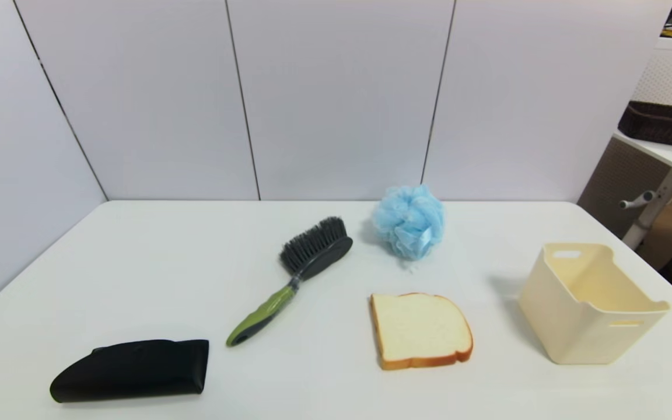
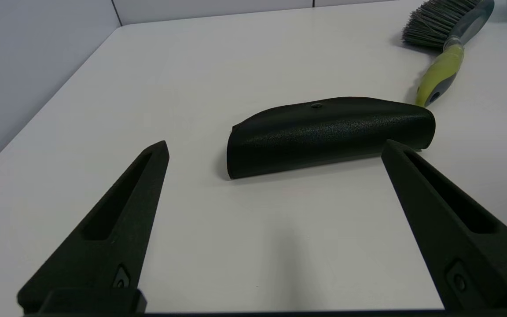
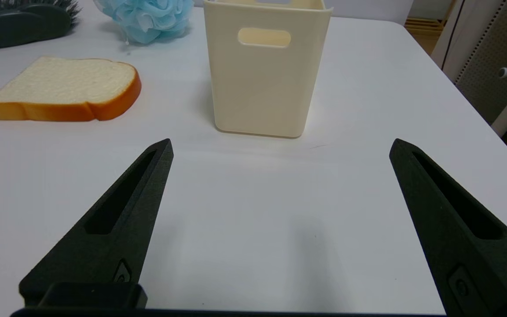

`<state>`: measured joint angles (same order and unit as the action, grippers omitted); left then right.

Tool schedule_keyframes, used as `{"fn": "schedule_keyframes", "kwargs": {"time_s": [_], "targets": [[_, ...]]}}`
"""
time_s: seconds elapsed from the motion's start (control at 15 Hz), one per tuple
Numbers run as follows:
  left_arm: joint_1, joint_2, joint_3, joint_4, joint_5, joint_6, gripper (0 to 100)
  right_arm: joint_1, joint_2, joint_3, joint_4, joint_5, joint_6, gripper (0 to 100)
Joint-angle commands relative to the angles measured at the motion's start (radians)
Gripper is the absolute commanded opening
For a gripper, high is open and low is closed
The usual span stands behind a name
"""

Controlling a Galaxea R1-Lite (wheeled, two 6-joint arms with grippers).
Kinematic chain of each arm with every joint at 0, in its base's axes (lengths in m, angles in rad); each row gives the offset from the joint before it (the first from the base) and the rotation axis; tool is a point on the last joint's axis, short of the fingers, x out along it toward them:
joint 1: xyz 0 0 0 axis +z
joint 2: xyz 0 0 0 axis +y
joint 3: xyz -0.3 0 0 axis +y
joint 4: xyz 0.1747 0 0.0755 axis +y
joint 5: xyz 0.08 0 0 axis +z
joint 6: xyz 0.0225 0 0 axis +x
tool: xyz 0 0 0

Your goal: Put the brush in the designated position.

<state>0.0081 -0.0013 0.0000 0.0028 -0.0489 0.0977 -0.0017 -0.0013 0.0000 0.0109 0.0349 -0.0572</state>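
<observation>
We found the brush (image 1: 298, 274) lying untouched mid-worktop, handle angled toward the near edge as if for easy pickup, while the left gripper (image 2: 275, 147) and right gripper (image 3: 282, 145) waited with jaws spread wide.

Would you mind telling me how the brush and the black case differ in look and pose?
The brush is slim, with grey bristles and a green-and-grey handle; the black case is plain, broad and all black. The brush lies diagonally, head toward the wall; the black case lies crosswise near the front edge. Both rest untouched on the table.
</observation>
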Motion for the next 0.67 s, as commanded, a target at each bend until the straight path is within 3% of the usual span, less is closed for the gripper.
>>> {"fn": "schedule_keyframes", "kwargs": {"time_s": [0.07,0.33,0.67], "targets": [[0.001,0.001,0.0,-0.001,0.003,-0.013,100,0.0,0.001,0.002,0.0,0.0,-0.001,100],[0.0,0.121,-0.075,-0.004,0.008,-0.018,100,0.0,0.001,0.002,0.0,0.0,-0.001,100],[-0.135,0.632,-0.538,0.0,0.004,-0.015,100,0.0,0.001,0.002,0.0,0.0,-0.001,100]]}}
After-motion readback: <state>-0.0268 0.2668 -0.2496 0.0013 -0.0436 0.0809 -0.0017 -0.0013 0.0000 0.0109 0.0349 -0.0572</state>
